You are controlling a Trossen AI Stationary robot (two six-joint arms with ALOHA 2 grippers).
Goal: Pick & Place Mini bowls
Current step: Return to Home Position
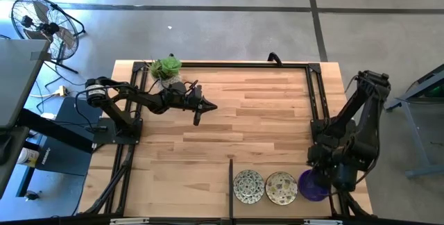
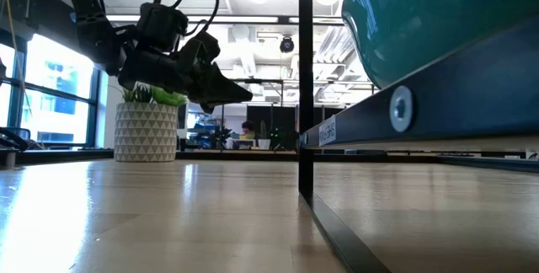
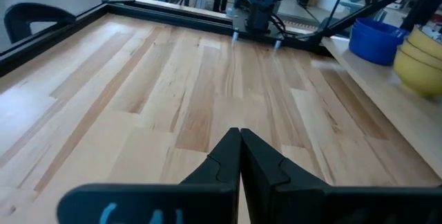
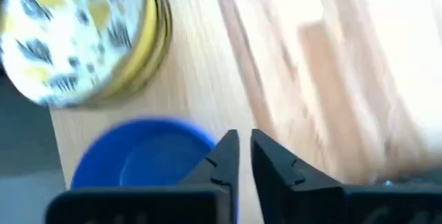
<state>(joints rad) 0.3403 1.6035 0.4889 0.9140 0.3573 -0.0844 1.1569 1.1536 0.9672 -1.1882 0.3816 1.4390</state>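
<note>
Three mini bowls sit in a row at the table's near right: two cream speckled ones [image 1: 248,186] [image 1: 281,187] and a purple one [image 1: 313,183]. In the right wrist view the purple bowl [image 4: 138,158] looks blue, and the speckled bowl [image 4: 76,37] next to it shows yellow outer rims. My right gripper [image 4: 245,148] hangs over the purple bowl's edge, pointing steeply down. A narrow gap shows between its fingertips, with nothing in it. My left gripper [image 1: 201,110] is shut and empty. It hovers above the wood at the far left, by the plant pot [image 1: 166,69].
A black frame rail [image 1: 316,93] runs along the table's edges, and a thin black post [image 1: 230,183] stands left of the bowls. The patterned pot with a green plant [image 2: 145,130] stands at the far left. Bare wood [image 1: 257,121] lies between the arms.
</note>
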